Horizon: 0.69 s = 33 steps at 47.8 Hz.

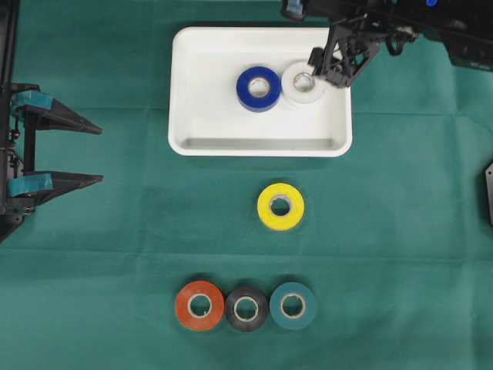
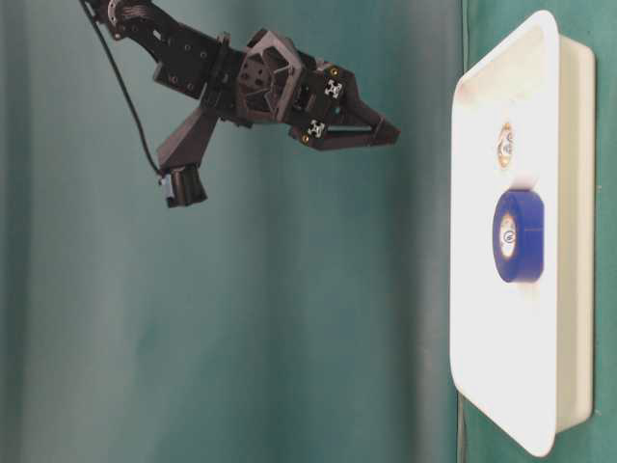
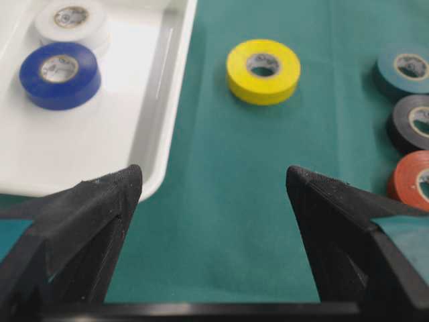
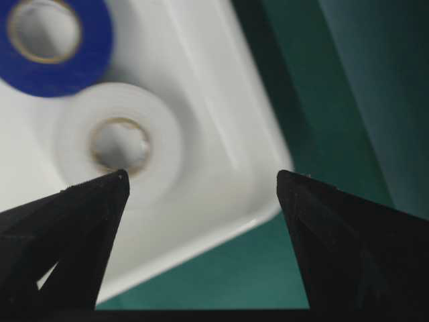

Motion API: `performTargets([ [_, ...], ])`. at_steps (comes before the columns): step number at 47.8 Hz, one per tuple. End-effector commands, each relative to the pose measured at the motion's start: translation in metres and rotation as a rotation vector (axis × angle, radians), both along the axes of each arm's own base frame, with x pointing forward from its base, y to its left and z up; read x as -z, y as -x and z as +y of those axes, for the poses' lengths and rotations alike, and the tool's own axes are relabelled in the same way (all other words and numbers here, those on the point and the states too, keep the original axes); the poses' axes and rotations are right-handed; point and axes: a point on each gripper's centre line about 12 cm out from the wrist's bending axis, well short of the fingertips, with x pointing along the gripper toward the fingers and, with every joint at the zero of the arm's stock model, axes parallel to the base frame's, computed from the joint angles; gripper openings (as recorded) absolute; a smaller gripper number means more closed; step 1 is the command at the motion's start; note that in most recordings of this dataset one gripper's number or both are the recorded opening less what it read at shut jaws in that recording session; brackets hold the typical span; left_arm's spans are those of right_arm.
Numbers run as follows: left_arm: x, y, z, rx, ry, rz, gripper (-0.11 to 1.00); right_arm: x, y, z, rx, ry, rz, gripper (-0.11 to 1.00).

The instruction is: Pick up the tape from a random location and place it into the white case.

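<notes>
The white case (image 1: 208, 116) lies at the back middle of the green cloth. A blue tape (image 1: 258, 88) and a white tape (image 1: 302, 82) lie flat in it, side by side. My right gripper (image 1: 327, 71) hangs open and empty over the case's far right corner, well above it (image 2: 386, 135). In the right wrist view the white tape (image 4: 120, 144) lies above the left finger's tip. A yellow tape (image 1: 280, 206) lies alone in front of the case. My left gripper (image 1: 100, 154) stands open and empty at the left edge, facing the yellow tape (image 3: 263, 70).
Three tapes stand in a row near the front edge: red (image 1: 199, 305), black (image 1: 246, 309) and teal (image 1: 293, 306). They touch or nearly touch one another. A dark fixture (image 1: 488, 189) sits at the right edge of the table.
</notes>
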Motion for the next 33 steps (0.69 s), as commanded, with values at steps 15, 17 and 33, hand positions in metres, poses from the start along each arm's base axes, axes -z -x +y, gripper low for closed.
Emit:
performTargets([
  [15, -0.005, -0.002, 0.000, 0.003, 0.000, -0.012, 0.90, -0.022, -0.037, 0.088, -0.220, -0.013, -0.082, 0.87],
  [17, -0.005, -0.002, 0.000, 0.001, 0.002, -0.012, 0.90, -0.022, -0.039, 0.097, -0.243, -0.017, -0.087, 0.87],
  [33, -0.005, -0.002, 0.000, 0.003, 0.001, -0.012, 0.90, -0.029, -0.041, 0.126, -0.310, -0.024, -0.123, 0.87],
])
